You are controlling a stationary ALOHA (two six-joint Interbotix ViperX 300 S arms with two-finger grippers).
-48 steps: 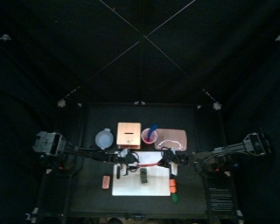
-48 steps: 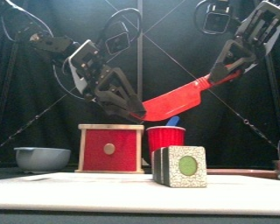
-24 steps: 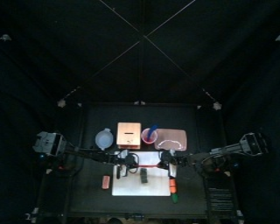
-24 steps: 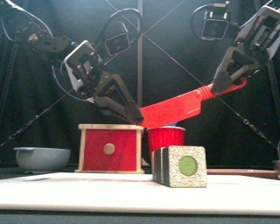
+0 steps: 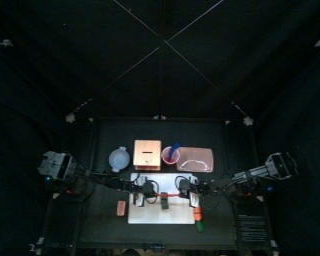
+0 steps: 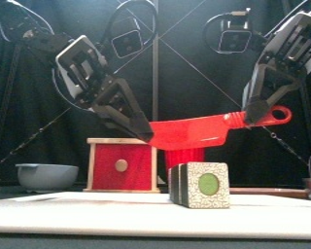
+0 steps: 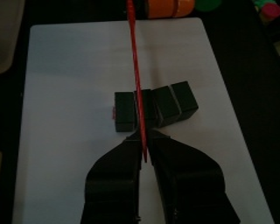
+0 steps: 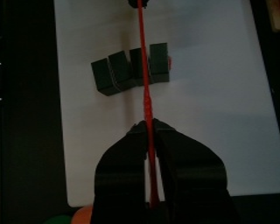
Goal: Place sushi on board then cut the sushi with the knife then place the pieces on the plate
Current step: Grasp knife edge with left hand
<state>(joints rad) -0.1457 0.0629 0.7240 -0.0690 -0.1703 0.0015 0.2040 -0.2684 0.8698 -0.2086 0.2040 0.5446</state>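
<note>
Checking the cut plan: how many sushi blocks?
4 visible, touching in a row on the board beneath the knife: end block, two middle blocks, other end block. The knife may hide a seam.

- This is a robot lab. It is not a home or a real kitchen.
- Black curtains (image 5: 160, 70) hang all round a small black bench (image 5: 103, 135), like a little booth.
- Two black robot arms reach in over the bench, the left arm (image 6: 42, 44) and the right arm (image 6: 291, 39).
- The food is only pretend: a toy sushi roll (image 6: 201, 185) on a white board (image 6: 81, 212), and a red toy knife (image 6: 190, 132).
- A wooden box (image 6: 123, 163) with a red front and a blue-grey bowl (image 6: 48, 176) stand there like play things.
</note>
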